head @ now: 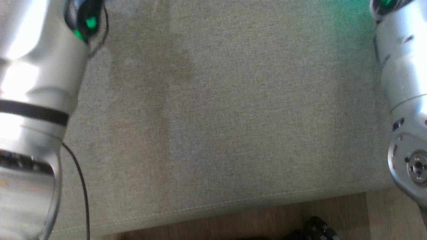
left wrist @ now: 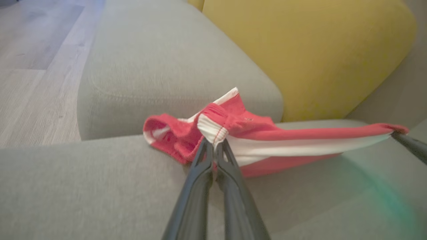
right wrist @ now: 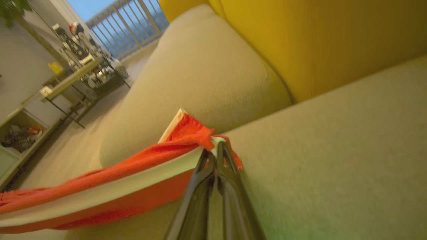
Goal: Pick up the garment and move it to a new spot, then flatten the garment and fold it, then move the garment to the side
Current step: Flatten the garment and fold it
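The left tool [left wrist: 213, 143] is gripping the garment [left wrist: 267, 133], its two dark fingers pinched shut on a bunched white-banded edge. The right tool [right wrist: 215, 153] is clamping the opposite end in the same way, fingers closed together on the cloth. Between them the red garment with its white stripe is stretching out in a taut band, while a loose red fold is drooping beyond the left tool towards the armrest [left wrist: 160, 66]. The garment is hanging low over the sofa seat [head: 233, 116], near the back corner where the armrest is meeting the yellow back cushion [left wrist: 317, 50]; whether its lower edge is touching the seat cannot be told.

The seat is showing a coarse grey-beige weave with faint darker patches running up its middle, and a stitched seam is running along its front edge. Below that edge the wooden floor [head: 267, 216] is showing in pale planks, and it is carrying on past the armrest in the left wrist view. In the head view the left forearm [head: 33, 83] and the right forearm [head: 403, 83] are framing the seat from either side, green lights glowing near their upper ends, and a thin black cable [head: 81, 186] is trailing beside the left one.

Beyond the armrest, in the right wrist view, a railing [right wrist: 133, 23] is standing against blue sky, a cluttered table [right wrist: 73, 76] is lining the wall, a low shelf unit [right wrist: 20, 133] is sitting beneath it, and a plant [right wrist: 13, 8] is leaning in at the top corner.
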Robot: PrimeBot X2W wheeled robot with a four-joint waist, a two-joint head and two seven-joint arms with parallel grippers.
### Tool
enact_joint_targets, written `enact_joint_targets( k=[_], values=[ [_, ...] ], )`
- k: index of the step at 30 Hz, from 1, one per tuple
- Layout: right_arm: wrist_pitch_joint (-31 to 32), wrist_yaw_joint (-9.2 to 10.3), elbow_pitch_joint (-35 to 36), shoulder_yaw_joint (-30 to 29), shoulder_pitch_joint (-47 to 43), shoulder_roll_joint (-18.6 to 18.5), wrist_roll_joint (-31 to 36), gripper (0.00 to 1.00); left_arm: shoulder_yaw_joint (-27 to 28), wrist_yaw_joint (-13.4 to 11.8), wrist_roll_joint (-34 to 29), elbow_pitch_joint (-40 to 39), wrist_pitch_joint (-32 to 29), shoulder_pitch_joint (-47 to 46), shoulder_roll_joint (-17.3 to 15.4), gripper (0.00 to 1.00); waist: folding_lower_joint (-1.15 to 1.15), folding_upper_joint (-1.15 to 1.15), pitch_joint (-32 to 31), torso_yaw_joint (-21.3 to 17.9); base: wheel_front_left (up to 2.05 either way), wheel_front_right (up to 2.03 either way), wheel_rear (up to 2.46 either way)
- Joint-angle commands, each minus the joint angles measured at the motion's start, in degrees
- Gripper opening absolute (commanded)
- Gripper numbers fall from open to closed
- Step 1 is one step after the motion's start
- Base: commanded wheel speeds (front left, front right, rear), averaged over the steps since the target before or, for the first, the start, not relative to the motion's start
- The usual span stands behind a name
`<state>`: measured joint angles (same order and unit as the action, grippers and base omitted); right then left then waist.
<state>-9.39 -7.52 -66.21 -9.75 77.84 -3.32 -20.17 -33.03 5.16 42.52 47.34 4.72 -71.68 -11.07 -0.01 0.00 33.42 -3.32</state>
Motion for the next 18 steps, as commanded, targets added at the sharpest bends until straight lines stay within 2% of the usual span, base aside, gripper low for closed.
enact_joint_targets(
  k=[1,7,11,18],
  values=[
    [0.79,0.03,0.62,0.61,0.82,0.44,0.46,0.0,0.37,0.48,-0.88,-0.63,0.5,-1.03,-3.41,0.0,0.01,0.0,-0.83,0.19,0.0,0.0,0.0],
    [5.6,0.03,-4.98,2.7,-3.89,-0.69,1.65,0.0,-6.06,2.0,-3.23,2.85,0.85,6.17,-4.88,0.0,0.01,0.0,-5.01,1.0,0.0,0.0,0.0],
    [8.87,0.03,-6.09,4.51,-7.1,-1.96,2.02,0.0,-9.76,2.23,-4.36,3.33,1.43,10.14,-5.94,0.0,0.01,0.0,-7.99,1.22,0.0,0.0,0.0],
    [13.2,0.03,-6.33,9.3,-11.8,-3.14,2.0,0.0,-13.43,2.31,-2.87,2.71,2.49,15.55,-6.64,0.0,0.01,0.0,-12.4,1.1,0.0,0.0,0.0]
  ],
)
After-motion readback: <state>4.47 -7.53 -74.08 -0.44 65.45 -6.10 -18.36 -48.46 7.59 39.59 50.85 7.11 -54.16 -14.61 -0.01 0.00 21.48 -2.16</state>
